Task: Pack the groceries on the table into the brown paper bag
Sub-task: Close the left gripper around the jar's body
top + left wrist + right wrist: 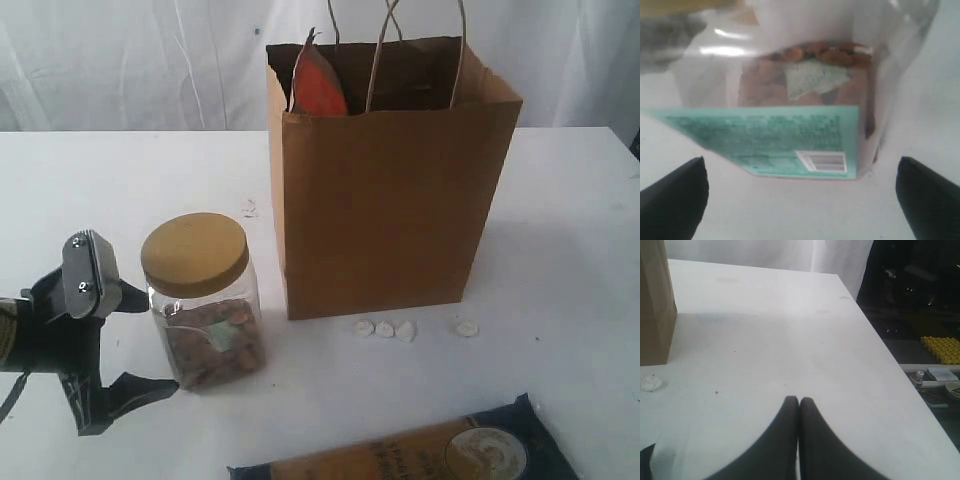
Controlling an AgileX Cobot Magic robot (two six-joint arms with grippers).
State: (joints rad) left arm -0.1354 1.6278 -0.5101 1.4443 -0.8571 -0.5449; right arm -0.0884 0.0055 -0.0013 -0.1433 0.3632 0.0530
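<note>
**Q:** Two claws appear; which one works?

**A:** The left claw [800, 192]. Its jaws are spread wide and empty, and the clear jar [205, 315] stands on the tabletop [120, 170] just ahead of its fingertips, apparently untouched. The right claw [799, 405] is clenched on nothing and hovers over bare tabletop.

**Q:** How is the grasp best made?

**A:** Probably advance until the fingers straddle the jar's body below the tan lid [194, 254], then close squarely. Just beyond the jar stands the brown paper bag [385, 210], with the orange-brown pouch [318, 85] already inside. Lift above the bag's rim before lowering.
</note>
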